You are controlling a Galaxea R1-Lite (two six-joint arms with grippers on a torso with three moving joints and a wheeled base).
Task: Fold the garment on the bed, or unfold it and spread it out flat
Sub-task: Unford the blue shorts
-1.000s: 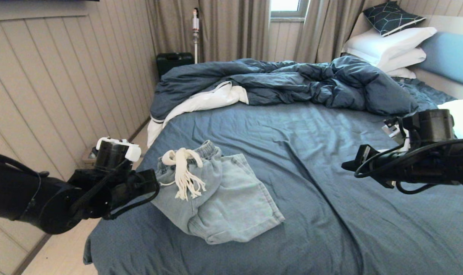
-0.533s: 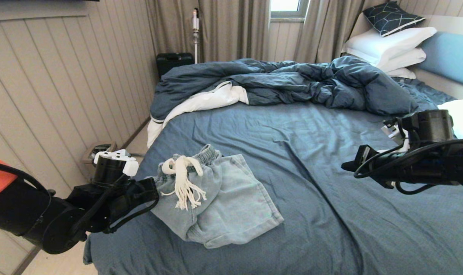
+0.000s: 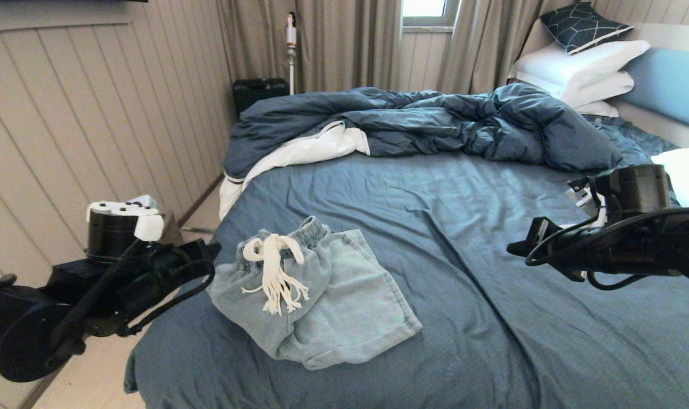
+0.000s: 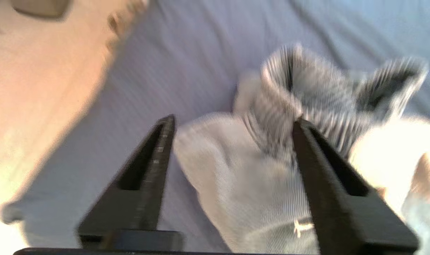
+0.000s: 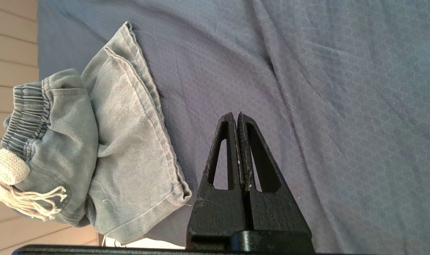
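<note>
The garment (image 3: 333, 295), pale blue denim shorts, lies folded over on itself near the left front of the bed (image 3: 435, 216). Its white tasselled drawstring (image 3: 273, 270) rests on top by the gathered waistband. My left gripper (image 3: 211, 258) hangs at the shorts' left edge, just off the bed's side. In the left wrist view that left gripper (image 4: 234, 120) is open, with the garment (image 4: 236, 184) lying below and between the fingers, not pinched. My right gripper (image 5: 236, 115) is shut and empty above bare sheet, to the right of the garment (image 5: 122, 141).
A rumpled dark blue duvet (image 3: 424, 122) covers the far half of the bed. White pillows (image 3: 583, 68) lean on the light blue headboard (image 3: 671, 85) at far right. A panelled wall and a strip of floor (image 3: 94, 375) run along the left. A black case (image 3: 259, 91) stands by the curtains.
My left arm has drawn back to the left and up, off the shorts, whose left edge now shows uncovered. The right arm has stayed where it was.
</note>
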